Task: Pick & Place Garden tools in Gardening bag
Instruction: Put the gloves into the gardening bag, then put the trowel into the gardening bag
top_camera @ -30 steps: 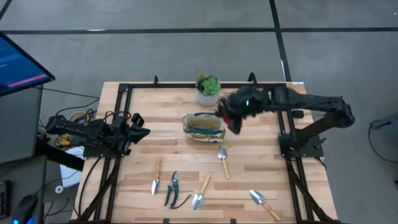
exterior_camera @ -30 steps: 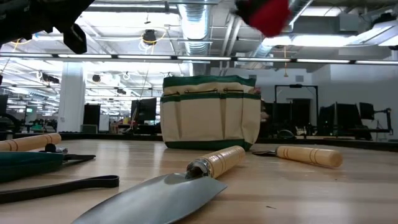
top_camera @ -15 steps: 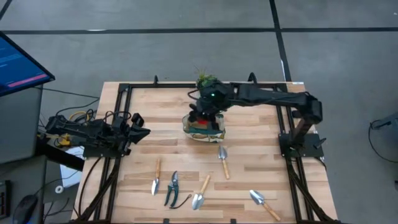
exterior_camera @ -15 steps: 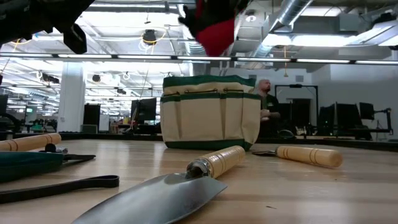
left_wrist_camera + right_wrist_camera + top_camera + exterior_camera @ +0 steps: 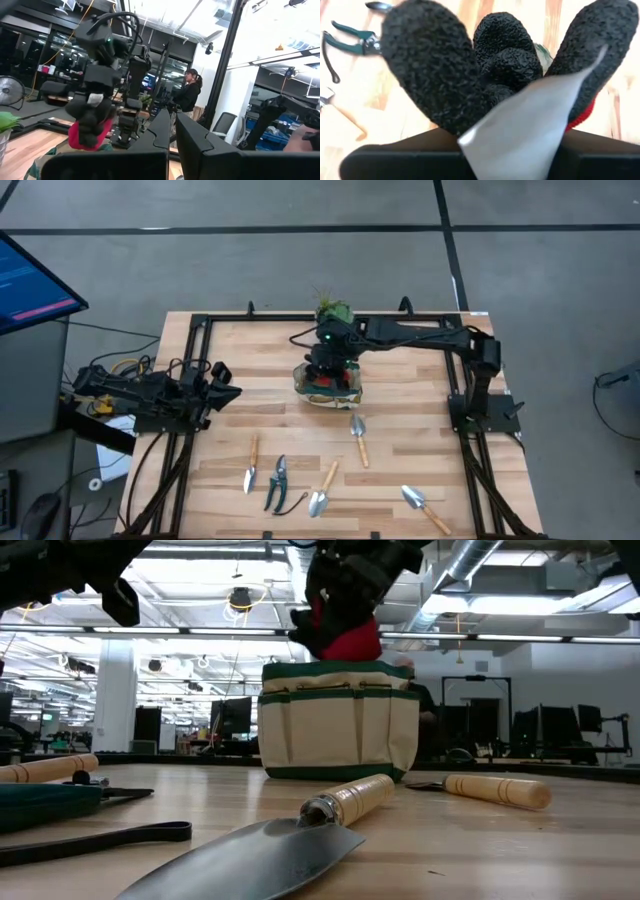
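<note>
My right gripper (image 5: 330, 363) hovers over the beige, green-trimmed gardening bag (image 5: 327, 388) and is shut on a red-and-black glove (image 5: 342, 625), the small red item. The glove's black fingers (image 5: 500, 60) fill the right wrist view. In the low view the glove hangs just above the bag's top rim (image 5: 338, 668). The bag stands upright on its base at mid-table. Several wooden-handled tools, among them a trowel (image 5: 358, 438), and the pruning shears (image 5: 277, 482) lie flat on the table's near half. My left gripper (image 5: 226, 381) waits shut at the table's left edge. My right gripper comes at the glove from above, pointing down. The glove itself covers the fingers in the right wrist view, so which part they are on is hidden. The glove hangs below the gripper, lifted clear of the table, its red part (image 5: 352, 642) lowest, at the bag's mouth.
A potted green plant (image 5: 337, 310) stands just beyond the bag, partly under my right arm. A black frame (image 5: 200, 325) runs along the table's edges. A trowel (image 5: 270, 850) lies close in front of the low camera. A person (image 5: 187, 95) stands in the room behind.
My right gripper has carried the glove from right of the bag toward the table's left, until it is over the bag, and has then gone down. The glove now hangs right at the bag's top rim. The bag has stayed in place.
</note>
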{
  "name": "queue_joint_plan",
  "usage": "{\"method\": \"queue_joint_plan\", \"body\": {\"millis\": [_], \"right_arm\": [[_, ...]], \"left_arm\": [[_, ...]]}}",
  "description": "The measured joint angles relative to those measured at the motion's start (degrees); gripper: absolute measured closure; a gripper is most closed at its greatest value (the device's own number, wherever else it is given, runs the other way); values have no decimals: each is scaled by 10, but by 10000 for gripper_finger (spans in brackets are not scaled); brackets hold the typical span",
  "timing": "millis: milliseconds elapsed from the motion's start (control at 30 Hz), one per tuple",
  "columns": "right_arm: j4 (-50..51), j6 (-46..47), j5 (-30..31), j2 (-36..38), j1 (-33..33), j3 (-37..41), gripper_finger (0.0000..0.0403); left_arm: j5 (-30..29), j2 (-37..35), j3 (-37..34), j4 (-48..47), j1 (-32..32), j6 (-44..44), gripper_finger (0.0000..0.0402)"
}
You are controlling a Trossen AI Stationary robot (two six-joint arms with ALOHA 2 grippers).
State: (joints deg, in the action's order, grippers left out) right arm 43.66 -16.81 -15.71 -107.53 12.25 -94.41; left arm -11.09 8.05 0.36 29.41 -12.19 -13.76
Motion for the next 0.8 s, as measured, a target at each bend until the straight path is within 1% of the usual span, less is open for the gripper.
{"method": "queue_joint_plan", "body": {"millis": [167,233,400,467,533,600,667,733,800], "right_arm": [[11,12,37,-7,-1,1,347],[12,13,42,-6,-1,0,317],[11,17,92,-6,-6,0,199],[12,18,96,-6,-6,0,155],[12,24,89,-6,-7,0,119],[14,30,85,-6,-10,0,93],[18,34,84,-1,-12,0,76],[37,38,85,1,-15,-13,67],[87,39,86,0,-17,-44,65]], "left_arm": [[0,0,0,0,0,0,400],[0,0,0,0,0,0,400],[0,0,0,0,0,0,400],[0,0,0,0,0,0,400],[0,0,0,0,0,0,400],[0,0,0,0,0,0,400],[0,0,0,0,0,0,400],[0,0,0,0,0,0,400],[0,0,0,0,0,0,400]]}}
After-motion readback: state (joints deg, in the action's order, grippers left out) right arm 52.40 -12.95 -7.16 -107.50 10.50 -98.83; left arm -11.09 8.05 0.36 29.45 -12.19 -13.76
